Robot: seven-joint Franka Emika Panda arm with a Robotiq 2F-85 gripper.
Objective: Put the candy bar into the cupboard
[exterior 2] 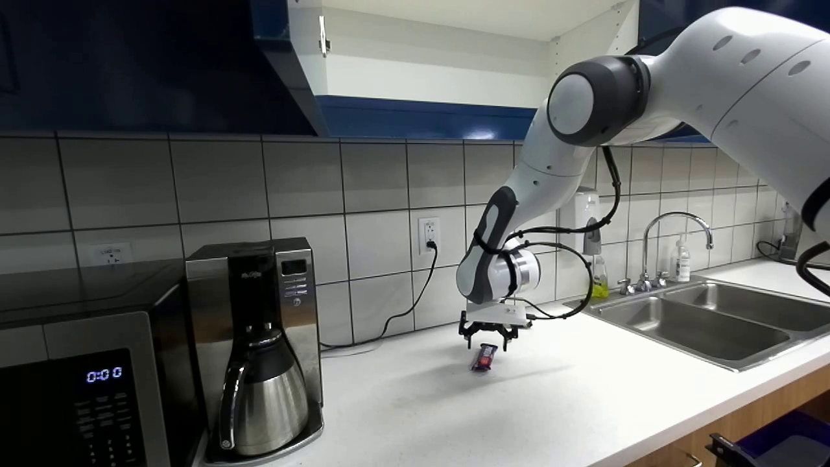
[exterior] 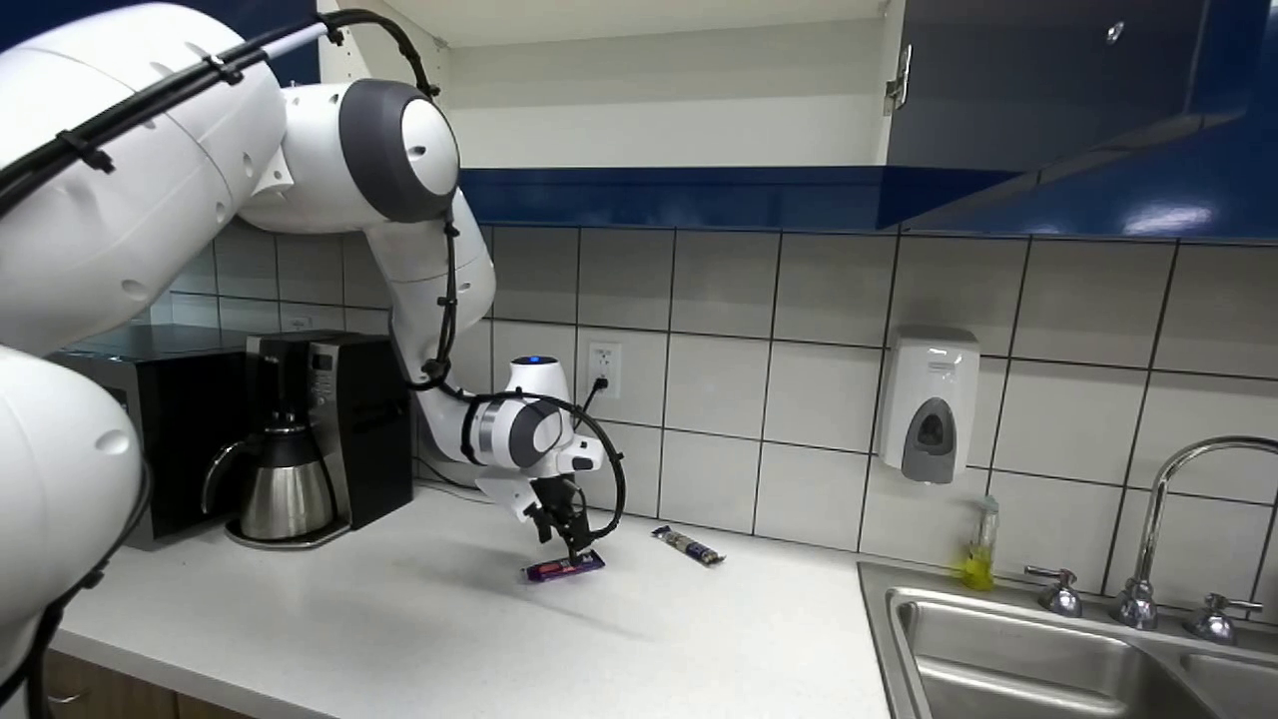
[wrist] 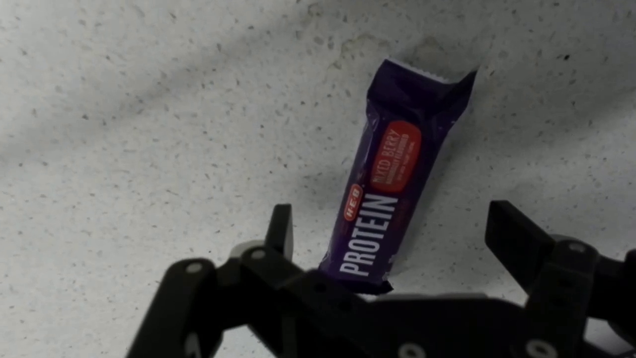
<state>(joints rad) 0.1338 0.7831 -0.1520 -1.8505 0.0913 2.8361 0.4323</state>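
Hand [exterior 2: 487, 347] is spread wide, nothing in it, and going by the wrist view its fingertips [wrist: 282, 228] sit at 9 and 3 o'clock of the candy bar [wrist: 387, 181], flat on the table [wrist: 149, 214]. Bar's long axis runs about 1 to 7, mostly reaching off toward 12, so I'd guess a slight twist before pinching. It says H-E-B, PROTEIN, MIXED BERRY; microwave display [exterior 2: 105, 374] reads 0:00.
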